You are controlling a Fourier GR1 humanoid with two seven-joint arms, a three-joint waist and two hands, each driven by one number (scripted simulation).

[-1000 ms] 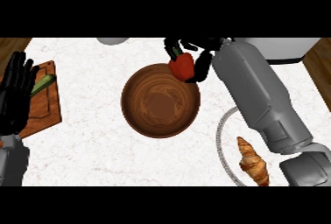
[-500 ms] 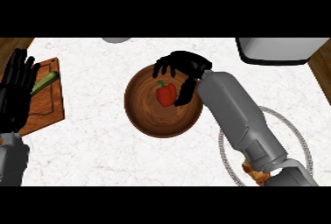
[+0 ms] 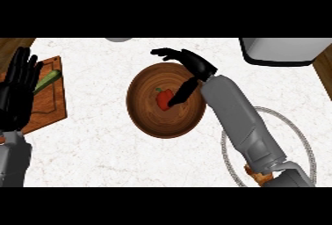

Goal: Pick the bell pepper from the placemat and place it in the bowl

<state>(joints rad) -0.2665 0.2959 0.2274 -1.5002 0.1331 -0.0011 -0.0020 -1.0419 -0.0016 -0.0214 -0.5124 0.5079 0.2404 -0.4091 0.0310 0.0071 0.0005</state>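
A red bell pepper (image 3: 164, 99) lies inside the brown wooden bowl (image 3: 150, 118) at the counter's middle. My right hand (image 3: 192, 66) hovers over the bowl's far right rim with fingers spread open; its thumb reaches down beside the pepper. The round white placemat (image 3: 299, 139) lies at the right, mostly under my right forearm. My left hand (image 3: 18, 83) rests open at the left edge, fingers up.
A wooden cutting board (image 3: 50, 103) with a green vegetable (image 3: 47, 81) lies at the left. A croissant (image 3: 261, 177) peeks out under my right forearm on the placemat. A white appliance (image 3: 280, 51) stands at the far right, a grey object (image 3: 119, 39) at the far edge.
My right hand carried the pepper over the bowl, let go of it and opened. The pepper now lies in the bowl. The left hand stayed still.
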